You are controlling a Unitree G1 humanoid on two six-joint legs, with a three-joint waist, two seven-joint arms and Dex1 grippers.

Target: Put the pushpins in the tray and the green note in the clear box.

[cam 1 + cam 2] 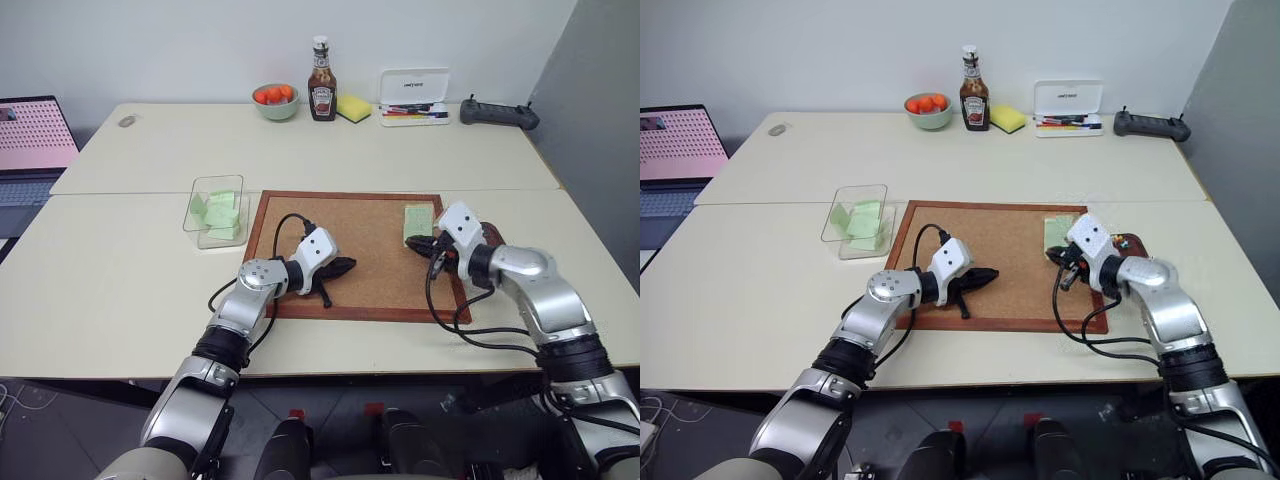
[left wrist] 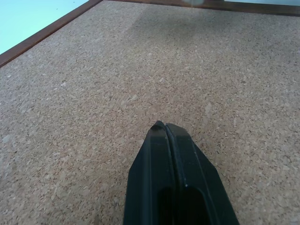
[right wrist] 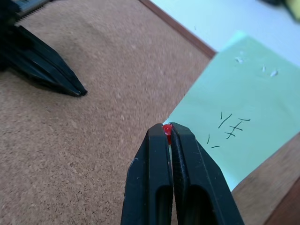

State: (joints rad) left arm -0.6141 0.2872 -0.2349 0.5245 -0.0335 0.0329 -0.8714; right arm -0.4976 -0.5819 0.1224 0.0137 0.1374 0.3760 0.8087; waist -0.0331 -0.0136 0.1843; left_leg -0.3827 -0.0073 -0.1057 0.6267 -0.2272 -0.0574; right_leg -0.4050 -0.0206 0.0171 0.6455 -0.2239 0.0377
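My right gripper [image 3: 167, 126] is shut on a red pushpin [image 3: 167, 128], whose tip of colour shows between the fingertips. It hovers at the near corner of the green note [image 3: 239, 112], which lies flat on the cork board's right side [image 1: 418, 222] with some handwriting on it. The dark reddish-brown tray [image 1: 1132, 243] peeks out just behind the right wrist, off the board's right edge. The clear box [image 1: 215, 210] stands left of the board and holds pale green slips. My left gripper [image 1: 350, 266] is shut on nothing, low over the board's middle.
The cork board [image 1: 340, 215] has a brown wooden frame. Along the back stand a ketchup bottle [image 1: 321, 80], a pale green bowl of fruit [image 1: 275, 101], a yellow sponge [image 1: 353, 107], a white marker case [image 1: 413, 95] and a black controller [image 1: 498, 113]. A laptop [image 1: 35, 135] sits far left.
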